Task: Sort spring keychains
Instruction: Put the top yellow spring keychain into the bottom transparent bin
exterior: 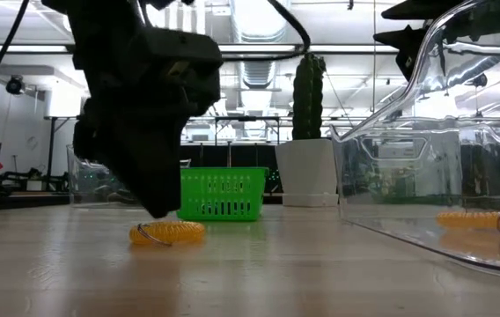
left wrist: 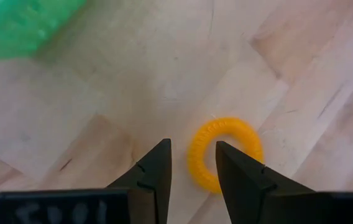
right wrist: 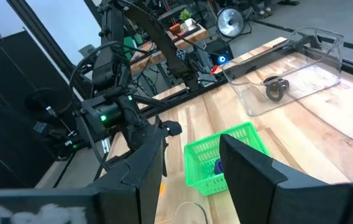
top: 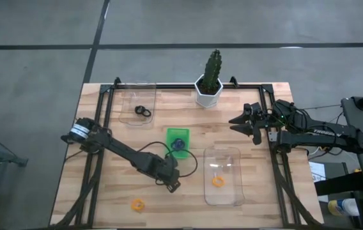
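The wooden table (top: 105, 191) shows whole only from above. Both clear bins appear there, one (top: 137, 102) holding a black keychain (top: 144, 111), the other (top: 223, 176) an orange one (top: 217, 181). The green tray (top: 177, 142) holds a blue coil, barely legible. The left gripper (left wrist: 192, 171) hangs low with fingers parted and empty; its wrist view shows the loose orange keychain (left wrist: 225, 154) lying flat, partly behind one finger. The right gripper (right wrist: 192, 155) waits open at the table's right edge.
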Controlling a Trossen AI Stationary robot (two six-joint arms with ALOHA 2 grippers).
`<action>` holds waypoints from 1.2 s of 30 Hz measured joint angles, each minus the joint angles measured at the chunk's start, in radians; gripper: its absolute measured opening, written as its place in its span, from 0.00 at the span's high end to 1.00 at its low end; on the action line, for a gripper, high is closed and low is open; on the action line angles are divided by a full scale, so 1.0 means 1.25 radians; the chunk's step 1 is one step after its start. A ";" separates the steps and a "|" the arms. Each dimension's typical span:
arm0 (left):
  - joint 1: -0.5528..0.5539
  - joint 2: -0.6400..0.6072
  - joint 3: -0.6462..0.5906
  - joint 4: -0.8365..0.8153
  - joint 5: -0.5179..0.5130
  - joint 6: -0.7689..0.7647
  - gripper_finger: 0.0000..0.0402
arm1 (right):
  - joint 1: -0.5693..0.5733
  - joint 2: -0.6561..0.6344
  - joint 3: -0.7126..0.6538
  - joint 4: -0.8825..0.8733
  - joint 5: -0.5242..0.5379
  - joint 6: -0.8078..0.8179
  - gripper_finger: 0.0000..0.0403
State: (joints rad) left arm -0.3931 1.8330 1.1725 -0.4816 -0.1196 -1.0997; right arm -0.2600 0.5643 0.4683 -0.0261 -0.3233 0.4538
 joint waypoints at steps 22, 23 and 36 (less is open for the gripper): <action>-0.001 0.045 0.005 -0.095 0.005 -0.039 0.86 | 0.000 0.000 0.000 -0.003 -0.002 0.000 0.61; -0.001 0.045 0.005 -0.096 0.000 -0.039 0.88 | 0.000 0.000 0.000 -0.003 -0.002 0.000 0.61; -0.001 0.045 0.002 -0.219 -0.035 -0.045 0.99 | 0.000 0.000 0.000 -0.003 -0.002 0.009 0.61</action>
State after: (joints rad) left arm -0.3947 1.8891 1.1745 -0.7560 -0.1635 -1.1557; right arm -0.2597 0.5644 0.4683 -0.0304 -0.3261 0.4648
